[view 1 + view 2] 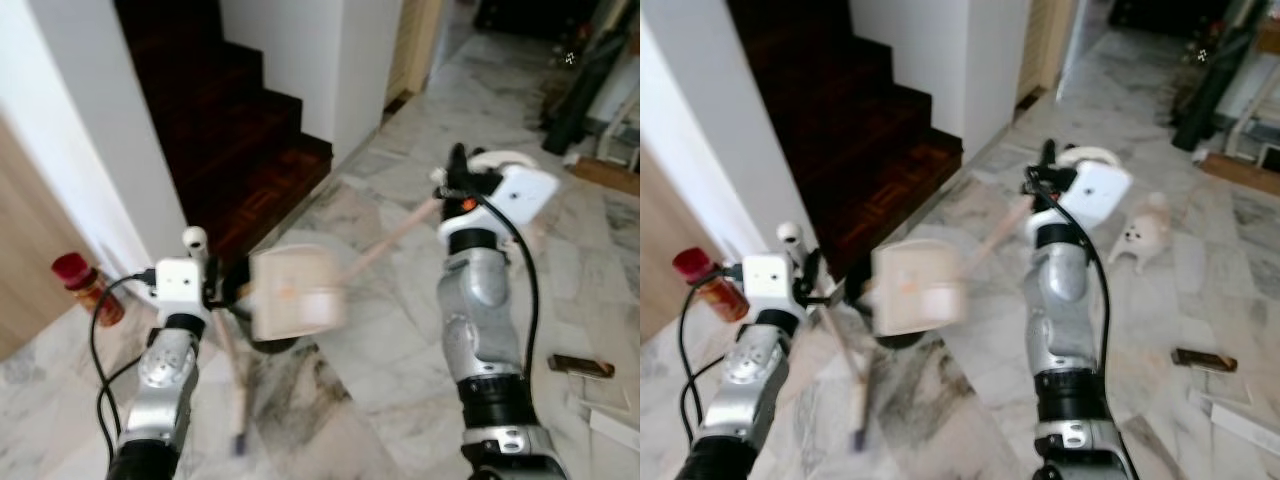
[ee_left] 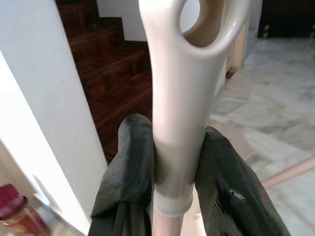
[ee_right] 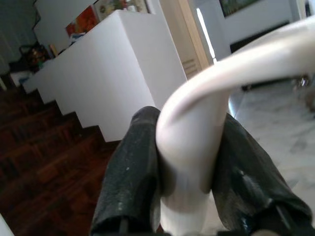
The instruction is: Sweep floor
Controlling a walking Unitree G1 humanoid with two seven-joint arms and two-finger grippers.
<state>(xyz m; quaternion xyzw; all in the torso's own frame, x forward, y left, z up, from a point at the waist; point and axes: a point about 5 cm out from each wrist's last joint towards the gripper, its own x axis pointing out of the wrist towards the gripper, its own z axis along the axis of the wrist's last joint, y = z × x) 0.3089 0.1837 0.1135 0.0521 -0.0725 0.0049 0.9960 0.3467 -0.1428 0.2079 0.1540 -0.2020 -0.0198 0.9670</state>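
Observation:
My left gripper (image 1: 208, 287) is shut on the white looped handle (image 2: 183, 88) of a broom, at the foot of the dark stairs. Its thin pole (image 1: 232, 375) slants down toward the floor near me, and the lower end is blurred. My right gripper (image 1: 458, 182) is raised further out and shut on the curved white handle (image 3: 197, 132) of a long-handled dustpan. The dustpan's pale pole (image 1: 385, 245) runs down and left to the cream dustpan box (image 1: 295, 292), blurred above a dark patch on the marble floor (image 1: 340, 400).
Dark wooden stairs (image 1: 235, 140) rise ahead on the left between white walls. A red-lidded jar (image 1: 82, 285) stands by the left wall. A small white dog (image 1: 1145, 232) is on the floor to the right, with a dark flat object (image 1: 580, 365) and clutter (image 1: 590, 90) beyond.

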